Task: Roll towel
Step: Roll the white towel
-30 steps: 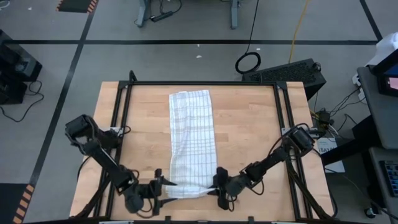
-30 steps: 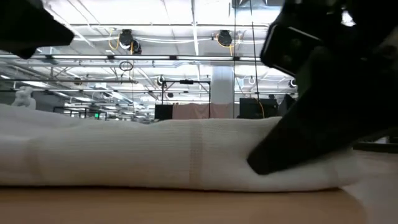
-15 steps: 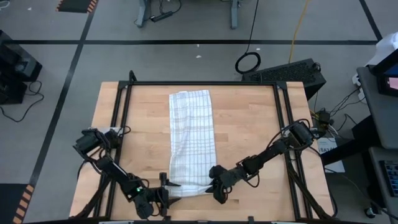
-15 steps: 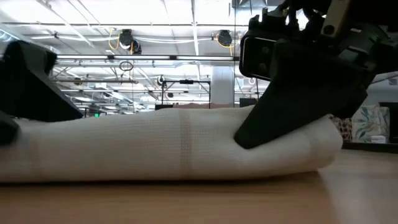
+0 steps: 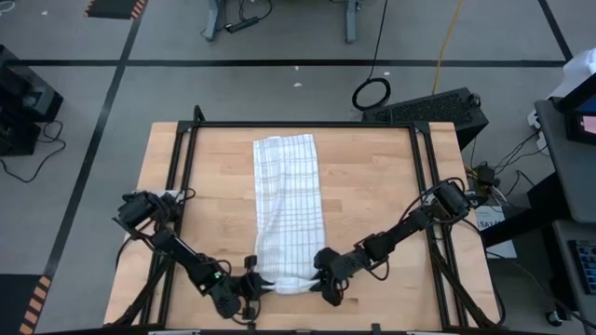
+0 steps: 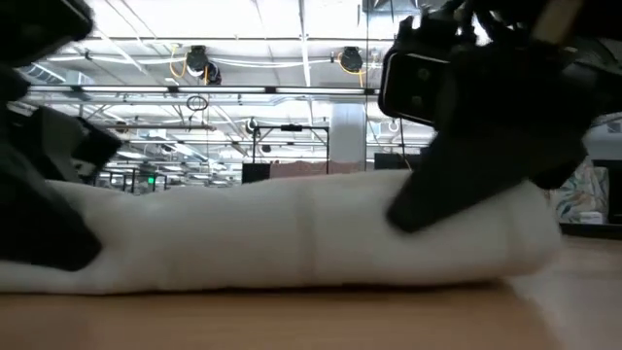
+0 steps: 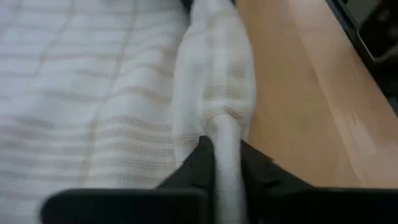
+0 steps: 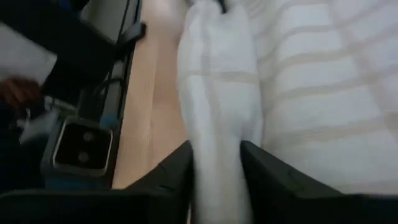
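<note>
The white checked towel [image 5: 289, 200] lies flat down the middle of the table, from the far edge toward the near one. Its near end is wound into a roll [image 5: 287, 282], which the low view shows as a thick white roll [image 6: 292, 243] resting on the wood. My left gripper [image 5: 253, 281] is shut on the roll's left end. My right gripper [image 5: 319, 277] has the roll's right end between its fingers. Both arms reach in low from the middle of the table's left and right sides. My left gripper pinches the roll's left end [image 7: 225, 134] between its two fingers [image 7: 200, 163], which come slanting down from the table's left and lie along the roll. The cloth is squeezed narrow between them. The roll rests on the table. My right gripper has the roll's right end [image 8: 216, 134] between its two fingers [image 8: 181, 169], several layers thick, filling the gap. The fingers come slanting down from the table's right and lie along the roll. The roll sits on the table beside the flat part of the towel.
Bare wooden table top [image 5: 382, 195] lies on both sides of the towel. Black frame rails [image 5: 182, 177] run along the table's left, right and far edges. The near edge is close behind both grippers.
My left gripper has sunk and gone toward the roll's left end, then shut on it. My right gripper has shifted a little toward the table's left and turned at the roll's right end. The roll stays on the table.
</note>
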Controlling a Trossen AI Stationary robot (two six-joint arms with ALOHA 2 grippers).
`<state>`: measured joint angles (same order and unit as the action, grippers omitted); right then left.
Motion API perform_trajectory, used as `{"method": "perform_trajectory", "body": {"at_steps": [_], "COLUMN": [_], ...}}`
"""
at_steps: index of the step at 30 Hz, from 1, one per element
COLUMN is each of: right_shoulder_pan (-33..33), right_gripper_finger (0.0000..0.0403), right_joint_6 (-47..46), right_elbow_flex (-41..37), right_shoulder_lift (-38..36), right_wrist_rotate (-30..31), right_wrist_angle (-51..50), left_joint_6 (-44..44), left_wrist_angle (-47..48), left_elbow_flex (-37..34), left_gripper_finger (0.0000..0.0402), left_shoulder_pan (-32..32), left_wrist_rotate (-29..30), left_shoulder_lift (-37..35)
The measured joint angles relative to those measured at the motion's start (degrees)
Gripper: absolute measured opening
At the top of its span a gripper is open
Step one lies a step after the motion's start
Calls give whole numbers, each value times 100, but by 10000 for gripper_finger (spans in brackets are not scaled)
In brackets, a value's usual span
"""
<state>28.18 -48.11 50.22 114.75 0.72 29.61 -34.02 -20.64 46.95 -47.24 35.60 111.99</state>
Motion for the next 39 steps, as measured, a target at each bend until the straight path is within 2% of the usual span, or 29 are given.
{"method": "perform_trajectory", "body": {"at_steps": [2, 8, 11, 15, 19, 24, 32, 36, 39], "right_shoulder_pan": [10, 254, 595, 1089, 1433, 1506, 1415, 1388, 1355], "right_gripper_finger": [141, 215, 245, 270, 276, 263, 254, 254, 254], "right_joint_6": [423, 1965, 2646, 3730, 4515, 4707, 4606, 4998, 5156], "right_elbow_flex": [-16, -22, -22, -13, -11, -2, -2, -2, -2], "right_shoulder_lift": [-110, -949, -1307, -1427, -989, -297, 134, 128, 130], "right_wrist_rotate": [-37, 284, 1071, 2009, 2641, 3376, 3508, 3789, 3786], "right_wrist_angle": [-96, -1302, -1878, -1618, -958, -91, 231, 397, 409], "left_joint_6": [-218, -1053, -1360, -1850, -2092, -2450, -2821, -2861, -2869], "left_wrist_angle": [-26, -4, 39, 93, 80, 62, -7, -5, -5], "left_elbow_flex": [-25, -41, -56, -56, -183, -400, -624, -623, -623], "left_gripper_finger": [25, 39, 41, 42, 38, 32, 33, 33, 33], "left_shoulder_pan": [104, 361, 402, 465, 586, 786, 852, 857, 857], "left_wrist_rotate": [-157, -772, -932, -964, -1087, -1592, -1764, -1775, -1775], "left_shoulder_lift": [-4, -183, -388, -697, -898, -847, -833, -833, -833]}}
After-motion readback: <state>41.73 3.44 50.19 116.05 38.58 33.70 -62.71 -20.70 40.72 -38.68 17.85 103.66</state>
